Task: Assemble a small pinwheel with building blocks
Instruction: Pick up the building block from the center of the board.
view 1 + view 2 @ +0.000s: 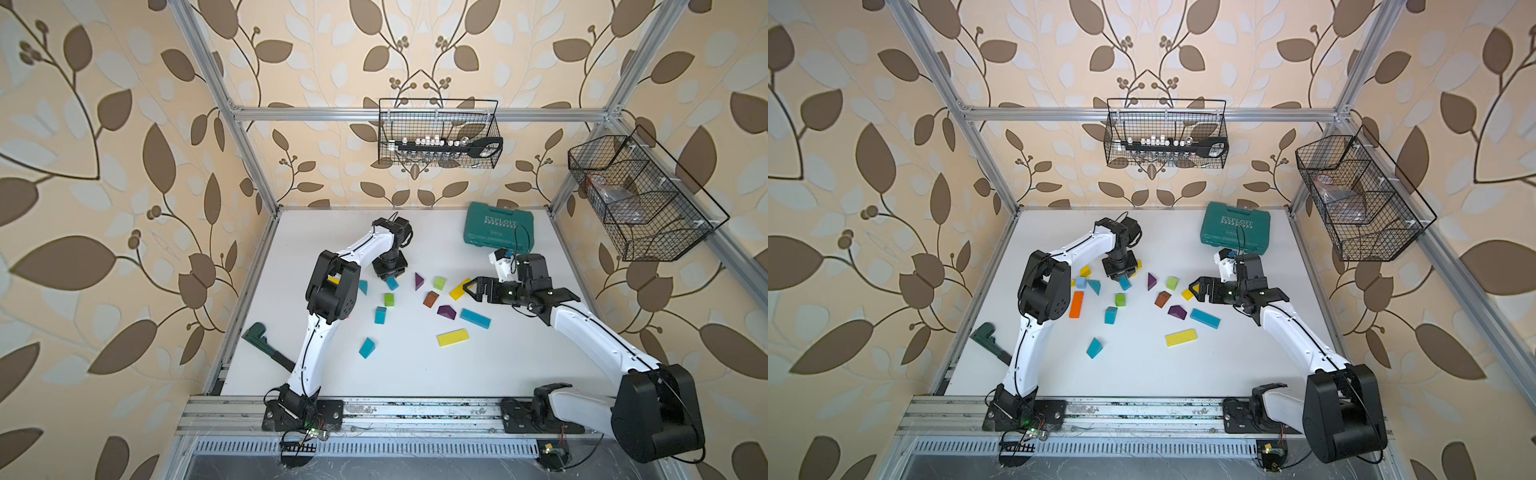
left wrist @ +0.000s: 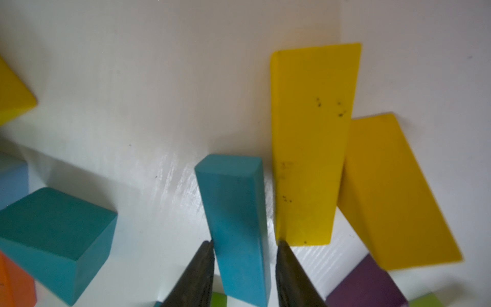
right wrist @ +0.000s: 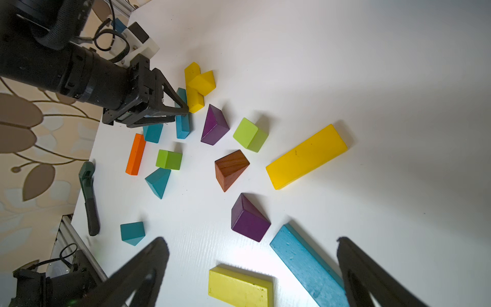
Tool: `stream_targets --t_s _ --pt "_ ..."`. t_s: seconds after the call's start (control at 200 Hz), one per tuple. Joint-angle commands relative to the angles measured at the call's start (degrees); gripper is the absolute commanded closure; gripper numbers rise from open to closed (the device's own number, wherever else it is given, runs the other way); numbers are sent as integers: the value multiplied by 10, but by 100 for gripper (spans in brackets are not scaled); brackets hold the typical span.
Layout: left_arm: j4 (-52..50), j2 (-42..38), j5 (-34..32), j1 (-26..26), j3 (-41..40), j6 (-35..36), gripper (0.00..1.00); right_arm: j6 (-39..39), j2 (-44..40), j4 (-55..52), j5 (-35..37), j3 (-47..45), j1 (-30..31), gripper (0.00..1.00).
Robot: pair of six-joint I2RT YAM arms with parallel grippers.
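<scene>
Wrist views alone show left claw (image 2: 245, 242) perhaps gripping teal bar (image 2: 233, 202); right claw (image 3: 252, 240) wide

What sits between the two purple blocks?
A brown wedge lies between one purple wedge and the other purple wedge; the right wrist view shows it.

The brown wedge (image 3: 231, 170) shows wood grain; the table (image 3: 345, 66) looks glossy.

Left gripper (image 1: 1120, 274) over teal block (image 1: 1124, 284)
</scene>
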Motion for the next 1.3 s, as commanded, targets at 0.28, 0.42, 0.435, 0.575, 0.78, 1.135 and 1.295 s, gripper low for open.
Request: stream_targets --t_s 0.28,0.42,0.435,0.575,0.78,1.135,1.295 --pt "-39 -7 -20 16 21 43 60 4 14 6 5 -8 -2 0" --pt "-16 -17 -7 16 -15 37 65 4 17 7 4 -9 -2 0" --pt "-15 -18 -7 16 -17 37 66 4 18 7 3 -8 -2 0" --pt "-7 -27 -4 16 -33 36 66 4 18 7 3 -8 -2 0" --pt "-4 -21 6 15 -41 39 66 5 22 6 2 -6 -2 0" --pt "24 -63 3 14 -71 33 68 4 30 8 -3 -6 -2 0" --pt "19 -59 10 15 -65 39 64 5 31 8 -4 -5 -2 0"
